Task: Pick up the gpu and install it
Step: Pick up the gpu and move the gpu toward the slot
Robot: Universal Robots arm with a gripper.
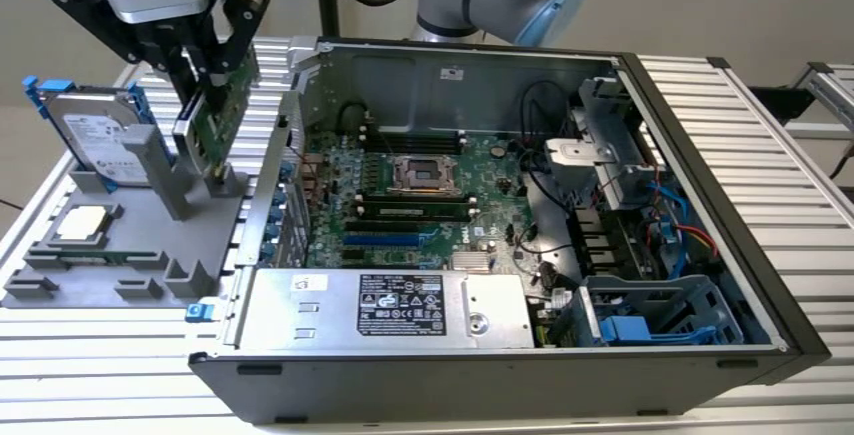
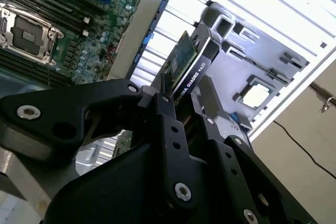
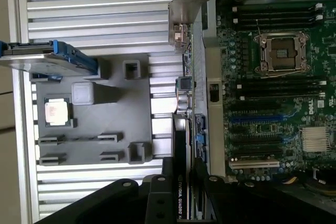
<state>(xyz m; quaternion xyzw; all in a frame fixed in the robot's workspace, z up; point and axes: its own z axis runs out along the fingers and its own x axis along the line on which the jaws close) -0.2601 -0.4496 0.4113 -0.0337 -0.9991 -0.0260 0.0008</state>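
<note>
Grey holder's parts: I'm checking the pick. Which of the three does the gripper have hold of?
The gpu, the thin green card standing upright, clamped in the gripper; the hard drive and CPU sit apart from it.

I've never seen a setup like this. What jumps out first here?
The black gripper grips a gpu on edge at the exterior view's left, over a grey holder. Beside it lies a big open computer case, its green motherboard bared. A silver hard drive with blue rails stands upright in the holder.

Bright, even light casts soft shadows and glares white off the ribbed table.
</note>
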